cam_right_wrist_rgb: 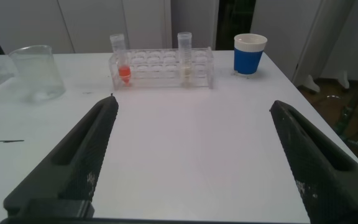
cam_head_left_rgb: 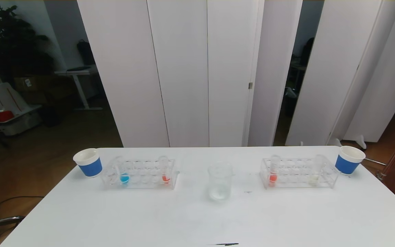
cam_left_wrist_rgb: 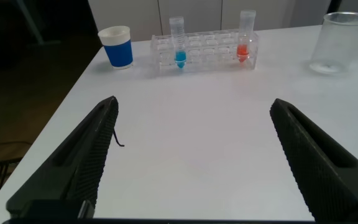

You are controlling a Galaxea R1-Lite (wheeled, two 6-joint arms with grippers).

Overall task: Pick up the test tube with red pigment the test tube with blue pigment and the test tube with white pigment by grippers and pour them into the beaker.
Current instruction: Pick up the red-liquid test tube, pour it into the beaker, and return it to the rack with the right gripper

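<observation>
Staged, nothing picked yet
Left tool (cam_left_wrist_rgb: 191,155) and right tool (cam_right_wrist_rgb: 191,155) spread apart, empty, over the table (cam_head_left_rgb: 197,219); beaker (cam_head_left_rgb: 220,181) sits central between racks so either arm can reach to pour.

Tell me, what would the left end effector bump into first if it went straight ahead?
Probably the clear rack, between the blue pigment tube and a red one. The left end effector is open over bare table first. Depth is hard to judge.
</observation>
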